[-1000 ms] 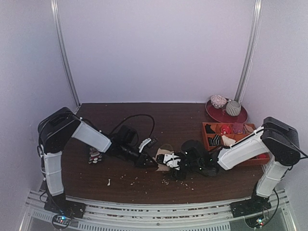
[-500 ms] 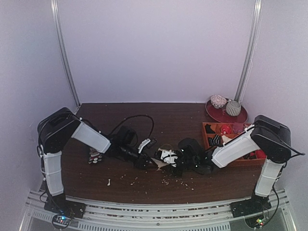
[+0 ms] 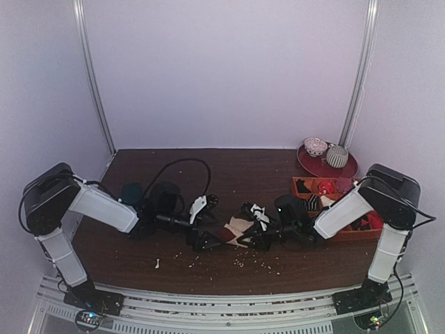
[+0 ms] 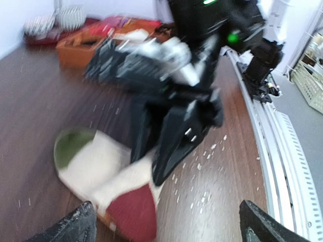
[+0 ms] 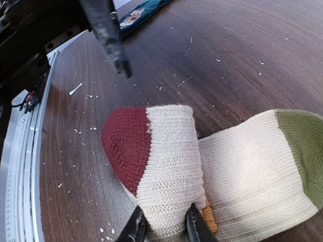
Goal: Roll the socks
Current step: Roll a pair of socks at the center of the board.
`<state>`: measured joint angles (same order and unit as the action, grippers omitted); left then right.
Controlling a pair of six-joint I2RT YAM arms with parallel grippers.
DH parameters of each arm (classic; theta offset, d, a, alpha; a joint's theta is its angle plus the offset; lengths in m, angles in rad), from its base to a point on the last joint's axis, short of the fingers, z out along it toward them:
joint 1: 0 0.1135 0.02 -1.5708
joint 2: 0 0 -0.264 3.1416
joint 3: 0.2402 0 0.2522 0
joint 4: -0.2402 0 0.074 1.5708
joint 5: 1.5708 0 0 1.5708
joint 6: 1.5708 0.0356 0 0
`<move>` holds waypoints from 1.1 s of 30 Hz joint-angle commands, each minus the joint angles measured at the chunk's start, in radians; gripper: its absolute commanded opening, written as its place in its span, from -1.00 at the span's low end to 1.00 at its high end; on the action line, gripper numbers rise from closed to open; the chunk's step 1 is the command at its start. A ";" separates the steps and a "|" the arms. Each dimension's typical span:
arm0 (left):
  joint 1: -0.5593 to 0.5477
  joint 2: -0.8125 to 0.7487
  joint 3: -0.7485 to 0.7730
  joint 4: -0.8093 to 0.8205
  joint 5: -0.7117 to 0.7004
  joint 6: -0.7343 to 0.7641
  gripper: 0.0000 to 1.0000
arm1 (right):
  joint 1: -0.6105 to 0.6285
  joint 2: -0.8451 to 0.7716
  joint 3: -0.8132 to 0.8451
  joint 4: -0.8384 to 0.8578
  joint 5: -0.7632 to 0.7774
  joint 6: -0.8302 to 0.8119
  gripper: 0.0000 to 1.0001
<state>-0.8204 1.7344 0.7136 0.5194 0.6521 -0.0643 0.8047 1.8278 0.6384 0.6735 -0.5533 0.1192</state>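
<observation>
The socks (image 5: 166, 166) lie mid-front on the table (image 3: 174, 167). Their dark-red toe is folded back over the cream part, and the fold is pinched between the nearly closed fingers of the right gripper (image 5: 164, 229). The left gripper (image 4: 169, 222) hangs just beside the toe, spread wide and holding nothing. The left wrist view is blurred, so I cannot tell whether one sock or two lie stacked. Two grippers, one folded bundle.
</observation>
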 commanded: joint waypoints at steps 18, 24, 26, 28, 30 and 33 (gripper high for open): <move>-0.048 0.236 0.075 0.213 -0.051 0.247 0.85 | -0.047 0.148 0.003 -0.395 -0.176 0.073 -0.57; -0.048 0.287 0.124 0.077 -0.062 0.275 0.60 | -0.058 0.151 0.002 -0.404 -0.195 0.063 -0.58; -0.049 0.293 0.130 0.007 -0.090 0.281 0.51 | -0.063 0.155 0.002 -0.405 -0.207 0.065 -0.58; -0.053 0.295 0.129 -0.055 -0.132 0.284 0.38 | -0.068 0.160 0.008 -0.407 -0.221 0.063 -0.58; -0.058 0.294 0.117 -0.097 -0.157 0.283 0.29 | -0.073 0.167 0.016 -0.418 -0.233 0.056 -0.58; -0.064 0.298 0.095 -0.137 -0.188 0.271 0.02 | -0.080 0.179 0.035 -0.445 -0.251 0.041 -0.58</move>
<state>-0.8726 1.9972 0.8455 0.5800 0.5392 0.2134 0.7166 1.9049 0.7265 0.5747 -0.7914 0.1837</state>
